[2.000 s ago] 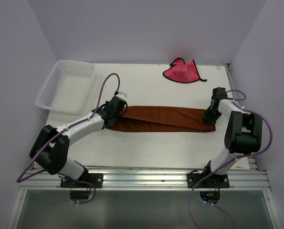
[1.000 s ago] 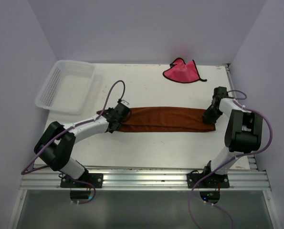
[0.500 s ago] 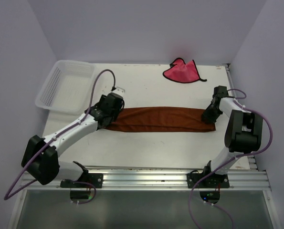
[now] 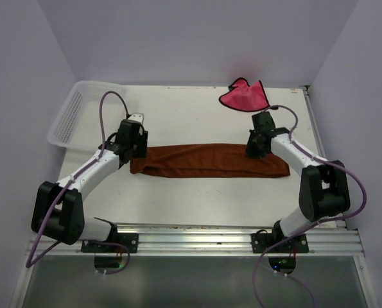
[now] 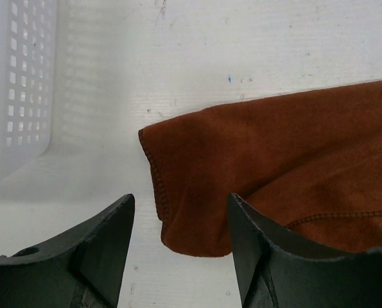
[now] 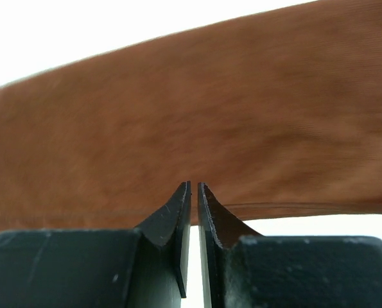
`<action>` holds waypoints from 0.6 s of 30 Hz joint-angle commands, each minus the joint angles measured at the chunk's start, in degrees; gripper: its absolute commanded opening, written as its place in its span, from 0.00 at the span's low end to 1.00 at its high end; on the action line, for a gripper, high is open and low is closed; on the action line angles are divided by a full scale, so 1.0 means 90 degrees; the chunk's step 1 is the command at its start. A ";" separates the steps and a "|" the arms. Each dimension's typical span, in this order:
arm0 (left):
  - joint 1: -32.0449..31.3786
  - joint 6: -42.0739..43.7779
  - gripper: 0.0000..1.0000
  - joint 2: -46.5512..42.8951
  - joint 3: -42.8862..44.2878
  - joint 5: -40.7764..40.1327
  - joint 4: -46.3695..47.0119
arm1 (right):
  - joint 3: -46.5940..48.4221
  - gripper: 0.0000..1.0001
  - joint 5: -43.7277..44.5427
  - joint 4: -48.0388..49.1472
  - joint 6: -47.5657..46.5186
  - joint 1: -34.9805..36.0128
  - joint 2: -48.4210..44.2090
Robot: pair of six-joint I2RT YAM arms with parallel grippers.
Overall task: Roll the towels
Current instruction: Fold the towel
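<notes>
You seem to be starting the roll: left gripper [image 5: 181, 208] gapes over the nine-o'clock end of the brown towel [image 4: 210, 160], right gripper [image 6: 194, 187] is pinched empty (pink towel [image 4: 244, 97] untouched); next, grip that end.

White table [image 4: 197, 192], pale lilac walls [image 4: 197, 38], metal rail [image 4: 197, 239]

Surface [image 4: 197, 199] lies open in front of the long brown towel [image 4: 210, 160] and behind it, basket [image 4: 69, 119] blocking far left, pink towel [image 4: 244, 96] far right.
</notes>
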 commanded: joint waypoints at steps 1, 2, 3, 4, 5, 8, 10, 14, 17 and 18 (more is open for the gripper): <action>0.0254 -0.0352 0.63 0.0125 -0.0011 0.0407 0.0587 | -0.0105 0.12 -0.0292 0.0419 -0.0280 0.0429 -0.0010; 0.0283 -0.0391 0.63 0.0270 0.0038 0.0426 0.0597 | -0.0037 0.13 -0.0291 0.0420 -0.0320 0.0711 0.0059; 0.0361 -0.0411 0.63 0.0339 0.0058 0.0417 0.0607 | -0.0007 0.13 -0.0282 0.0439 -0.0426 0.0849 0.0117; 0.0390 -0.0430 0.62 0.0408 0.0077 0.0407 0.0626 | 0.0002 0.13 -0.0166 0.0439 -0.0437 0.0966 0.0234; 0.0429 -0.0450 0.62 0.0525 0.0116 0.0368 0.0646 | 0.0032 0.13 -0.0126 0.0429 -0.0447 0.1151 0.0283; 0.0517 -0.0498 0.62 0.0710 0.0145 0.0300 0.0724 | -0.0075 0.13 -0.0135 0.0585 -0.0418 0.1241 0.0440; 0.0596 -0.0518 0.62 0.0828 0.0155 0.0271 0.0783 | -0.0114 0.12 -0.0213 0.0693 -0.0408 0.1250 0.0537; 0.0732 -0.0606 0.62 0.1150 0.0233 0.0212 0.0861 | -0.0144 0.12 -0.0252 0.0781 -0.0447 0.1309 0.0733; 0.0966 -0.0655 0.62 0.1374 0.0263 0.0318 0.1055 | -0.0163 0.11 -0.0233 0.0830 -0.0486 0.1348 0.0869; 0.1015 -0.0665 0.62 0.1433 0.0282 0.0367 0.1095 | -0.0163 0.10 -0.0223 0.0830 -0.0486 0.1368 0.0908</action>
